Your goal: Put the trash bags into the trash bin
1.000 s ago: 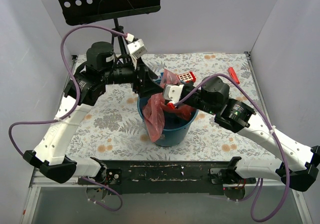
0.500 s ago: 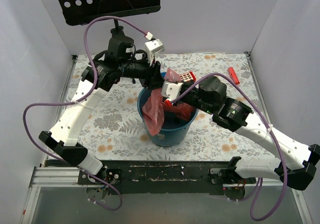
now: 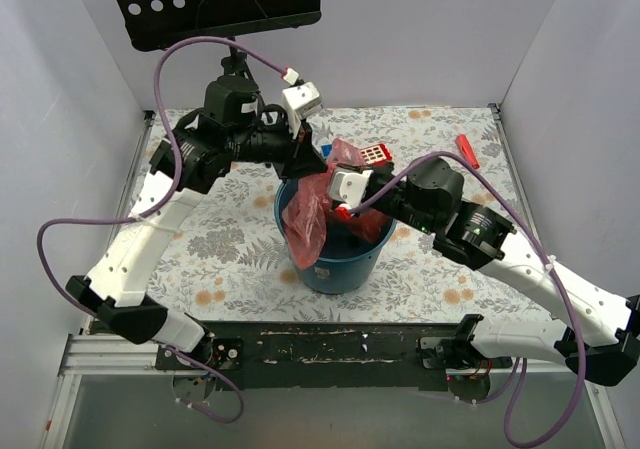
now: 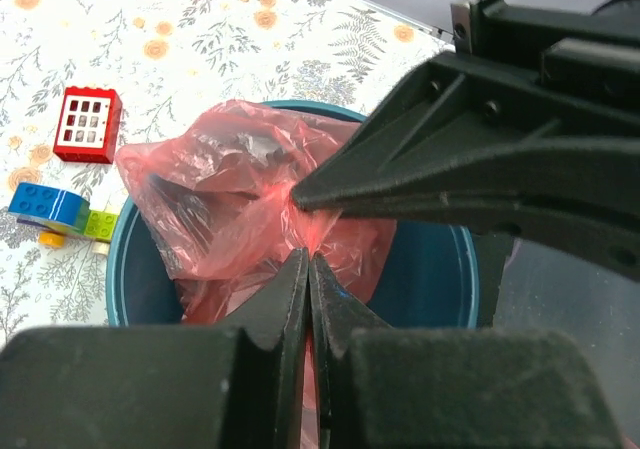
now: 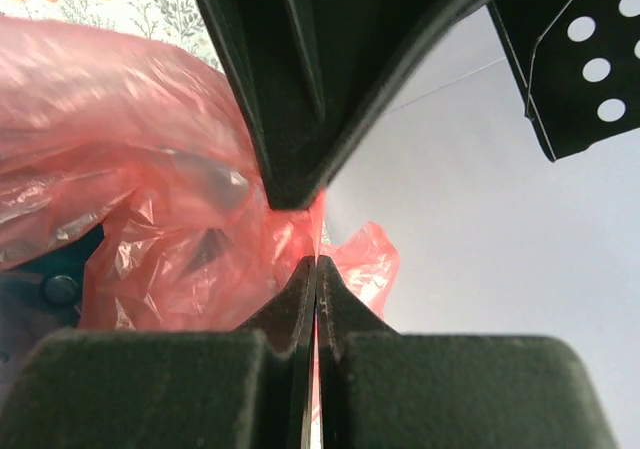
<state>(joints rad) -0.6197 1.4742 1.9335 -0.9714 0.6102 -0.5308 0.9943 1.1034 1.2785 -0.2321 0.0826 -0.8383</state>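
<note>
The trash bag, thin crinkly pink-red film, hangs bunched over the far left part of the teal trash bin, partly inside it and partly draped over the rim. My left gripper is shut on a fold of the bag above the bin's rim. My right gripper is also shut on the film, tip to tip with the left one. In the top view the left gripper and the right gripper meet over the bin's far edge.
A flat red box with white squares lies just behind the bin, and a red stick lies at the far right. Blue and green bricks sit beside the bin. A black perforated stand overhangs the back.
My left arm has swung in over the bin and its jaws have closed on the bag next to the right gripper. The right gripper has kept its hold.
</note>
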